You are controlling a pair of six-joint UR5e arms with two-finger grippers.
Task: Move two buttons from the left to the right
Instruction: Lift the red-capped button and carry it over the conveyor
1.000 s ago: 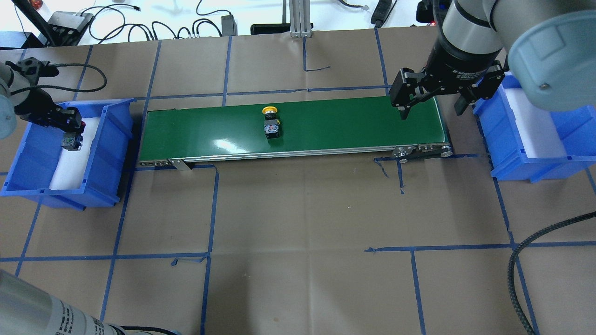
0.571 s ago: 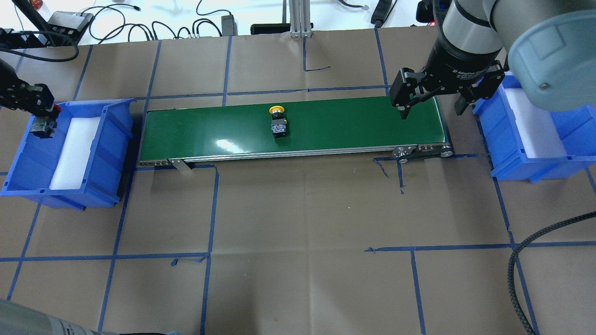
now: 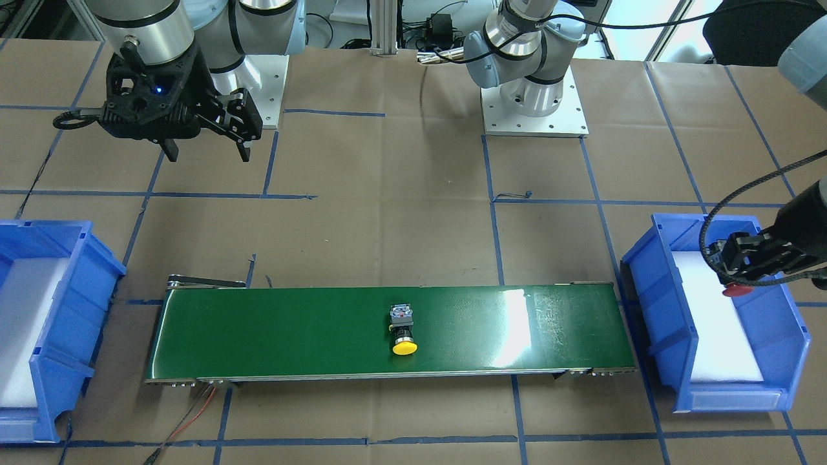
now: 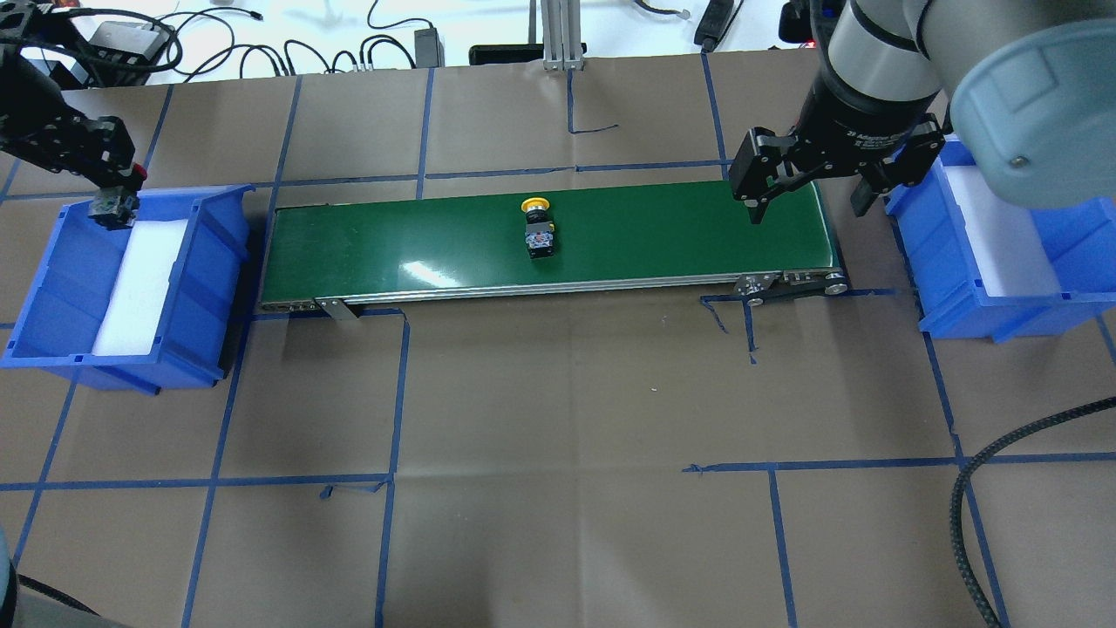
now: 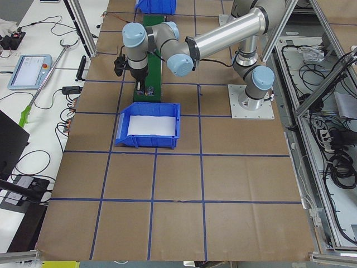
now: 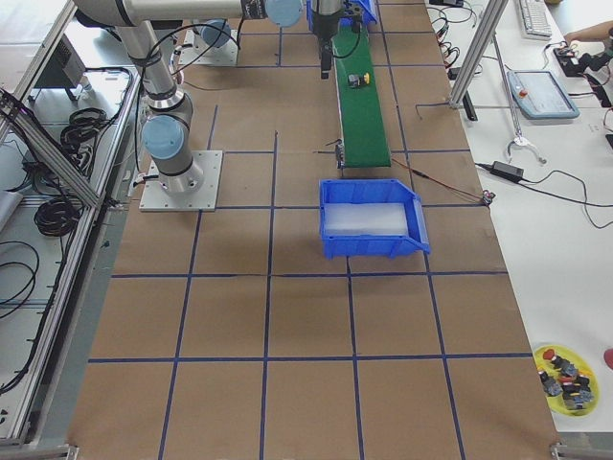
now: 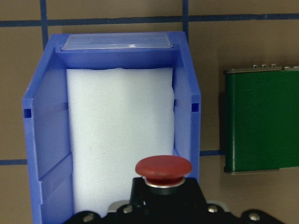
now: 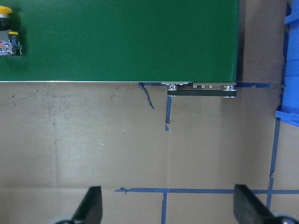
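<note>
The yellow-capped button [image 4: 539, 228] lies on its side near the middle of the green conveyor belt [image 4: 663, 231], also seen from the front [image 3: 403, 329] and at the edge of the right wrist view [image 8: 5, 35]. My left gripper [image 4: 112, 196] is shut on the red-capped button [image 3: 736, 290], holding it above the far end of the left blue bin [image 4: 52, 288]. Its red cap [image 7: 163, 169] fills the bottom of the left wrist view. Above the bare table beside the belt's right end, my right gripper [image 4: 806, 205] hangs open with nothing between its fingers [image 8: 91, 207].
A second blue bin [image 4: 1072, 253] with white foam stands right of the belt. Both bins show bare foam. Cables and power bricks [image 4: 261, 52] lie beyond the paper's far edge. A yellow dish [image 6: 565, 379] with several small parts sits on the side table.
My left gripper has lifted the red button out of the left bin and moved toward the bin's far end. The yellow button has ridden rightward on the belt. The right arm is unmoved.
</note>
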